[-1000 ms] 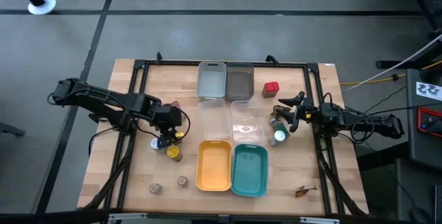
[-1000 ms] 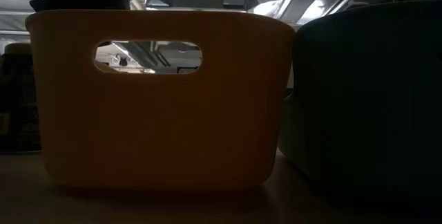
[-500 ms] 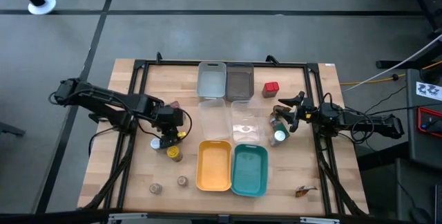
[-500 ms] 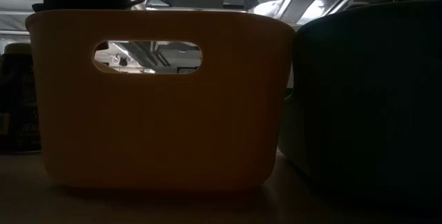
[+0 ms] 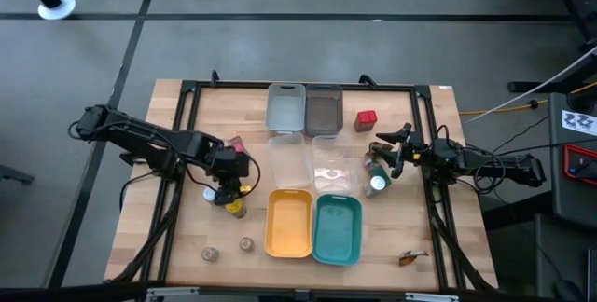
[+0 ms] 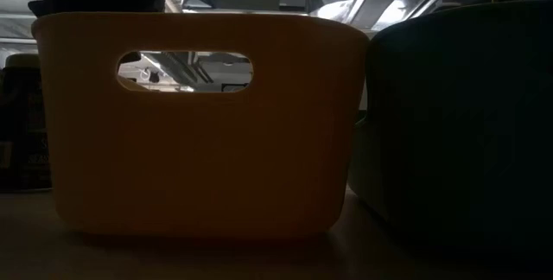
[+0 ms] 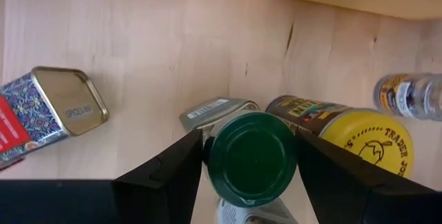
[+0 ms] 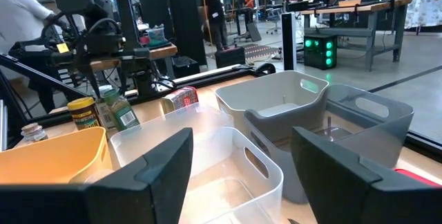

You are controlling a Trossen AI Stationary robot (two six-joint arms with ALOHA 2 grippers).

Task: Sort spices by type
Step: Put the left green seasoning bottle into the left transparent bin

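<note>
1. Green-lidded jar [image 7: 252,162] stands between the fingers of the left gripper [image 7: 250,144], jaws at a medium gap and not yet tight on the jar's sides.
2. Change since a second ago: the left arm has slid a little toward the yellow tray [image 5: 289,193], and the jar stays where it stands. The right arm has not moved.
3. Meaning, as a judgement: the pick is not done and the gripper is still lowering around the jar. Which tray this type goes to I cannot tell.
4. The jar is on the table's left half, in its cluster, not yet over any tray.
5. Right gripper [image 5: 384,157] waits at the right edge with fingers wide and nothing seen between them (a bright-topped jar [image 5: 377,184] lies just beside it).
6. Near the green-lidded jar are a yellow-lidded jar [image 7: 345,131] standing upright, a patterned tin [image 7: 52,110] and a small clear jar [image 7: 414,96].
7. Farther off are two small brown jars [image 5: 211,253] at the front left and a red box [image 5: 365,118] at the back right.
8. Trays: two grey trays [image 5: 286,92] at the back, two clear trays [image 5: 289,139] in the middle and a teal tray [image 5: 338,199] beside the yellow one.
9. In the way: the yellow-lidded jar touches or nearly touches the green-lidded one, so a low sweep could tip it. The yellow tray's wall also needs clearing.
</note>
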